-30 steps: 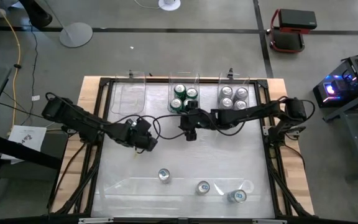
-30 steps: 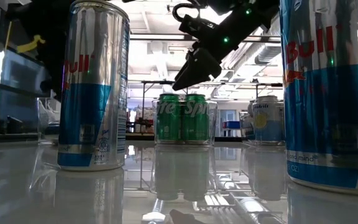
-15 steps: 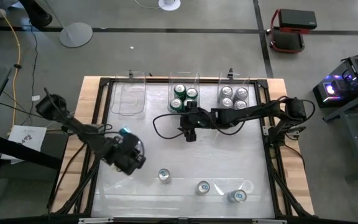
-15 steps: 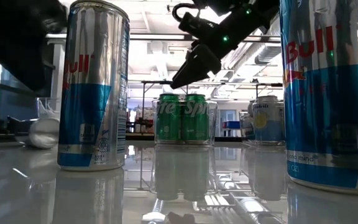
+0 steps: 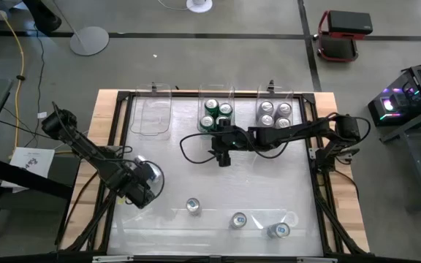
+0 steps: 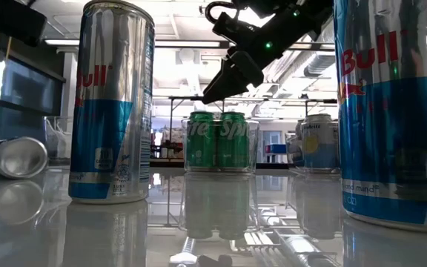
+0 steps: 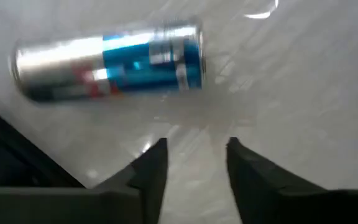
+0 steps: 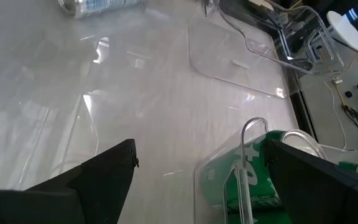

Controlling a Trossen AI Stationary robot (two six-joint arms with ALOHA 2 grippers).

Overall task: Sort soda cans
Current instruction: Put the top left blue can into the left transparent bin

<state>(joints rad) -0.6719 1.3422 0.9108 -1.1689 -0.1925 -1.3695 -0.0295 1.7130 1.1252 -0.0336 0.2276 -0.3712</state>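
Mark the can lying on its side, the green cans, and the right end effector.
Toppled can (image 7: 107, 61): left wrist view, on its blue band.
Green cans (image 6: 216, 141): low view, where the two bodies meet.
Right end effector (image 8: 197, 165): right wrist view, midway between its open fingertips.

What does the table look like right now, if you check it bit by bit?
Surface: white table, shiny, no spills seen.
Job's things: green cans and silver cans in clear bins; three blue-silver cans upright; lying can on its side.
Clutter: nothing seen.
Hands: left hand open, empty, near the lying can; right hand open, beside the green cans.
Cables: black loop over the table.
Surroundings: red box on the floor.
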